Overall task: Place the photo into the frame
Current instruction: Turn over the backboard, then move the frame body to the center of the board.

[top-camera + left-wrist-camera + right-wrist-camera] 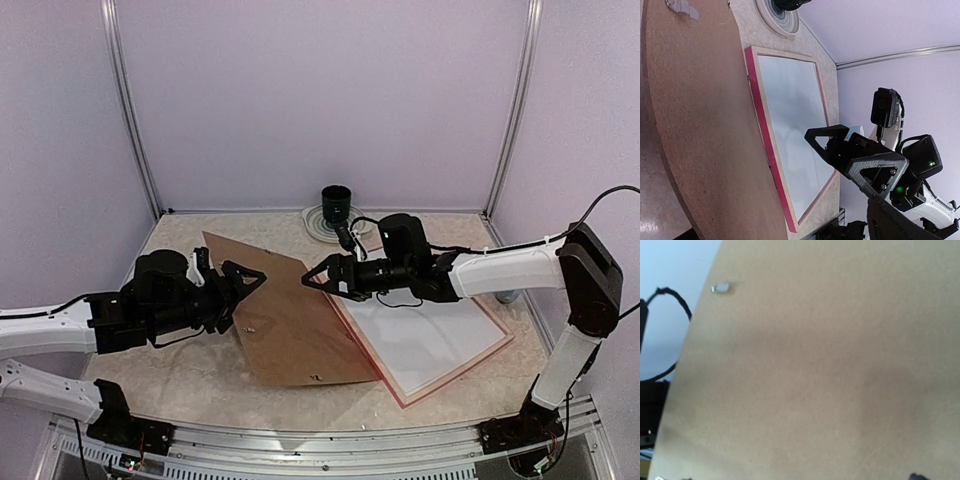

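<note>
The brown board (290, 325) lies nearest. Just right of it is the frame (767, 136), pale side up, its left edge beside the board and a white sheet (430, 335) inside. At the board's left edge the left gripper (245, 290) hovers, spread and empty. At its far right edge is the right gripper (312, 280), also spread. Beyond the board stands a black cup (336, 203).

No text, label, brand, number or sign is showing legibly in any view. The board (290, 320) and the frame (765, 125) are presenting plain surfaces. Small specks on the board are appearing too blurred to read.
</note>
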Robot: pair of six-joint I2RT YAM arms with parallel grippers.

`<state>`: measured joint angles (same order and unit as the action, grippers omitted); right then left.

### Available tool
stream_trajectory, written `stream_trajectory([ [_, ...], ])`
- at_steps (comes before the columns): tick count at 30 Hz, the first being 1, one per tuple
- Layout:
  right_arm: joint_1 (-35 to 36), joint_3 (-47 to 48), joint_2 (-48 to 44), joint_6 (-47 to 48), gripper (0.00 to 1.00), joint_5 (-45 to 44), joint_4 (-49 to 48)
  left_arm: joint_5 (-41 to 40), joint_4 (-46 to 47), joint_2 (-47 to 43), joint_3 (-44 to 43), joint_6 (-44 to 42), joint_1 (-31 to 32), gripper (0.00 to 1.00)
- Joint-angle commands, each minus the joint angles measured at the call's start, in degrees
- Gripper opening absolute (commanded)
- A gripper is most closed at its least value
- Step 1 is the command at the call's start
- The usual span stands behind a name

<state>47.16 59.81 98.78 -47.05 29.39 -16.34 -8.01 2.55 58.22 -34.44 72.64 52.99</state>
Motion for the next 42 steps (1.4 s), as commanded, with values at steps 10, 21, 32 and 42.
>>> stream_trajectory([
  [10, -0.4, -1.4, 0.5, -0.6, 0.93, 0.6, -2.5, -1.4, -12.5, -8.2, -0.6, 4.1, 0.8, 0.6],
  [21, -0.4, -2.3, -0.7, -0.4, 0.93, 0.4, -2.3, 1.6, -10.0, -5.1, 3.0, 5.1, -0.5, 0.24],
  [32, -0.4, -3.2, -3.4, 1.5, 0.93, -2.1, 1.2, 3.4, -8.2, -6.3, 5.4, 4.8, -3.0, 0.0],
  [42, -3.2, -5.2, -7.5, 4.1, 0.93, -5.2, 6.5, 5.1, -9.0, -8.9, 5.0, -1.4, -7.3, 0.0],
])
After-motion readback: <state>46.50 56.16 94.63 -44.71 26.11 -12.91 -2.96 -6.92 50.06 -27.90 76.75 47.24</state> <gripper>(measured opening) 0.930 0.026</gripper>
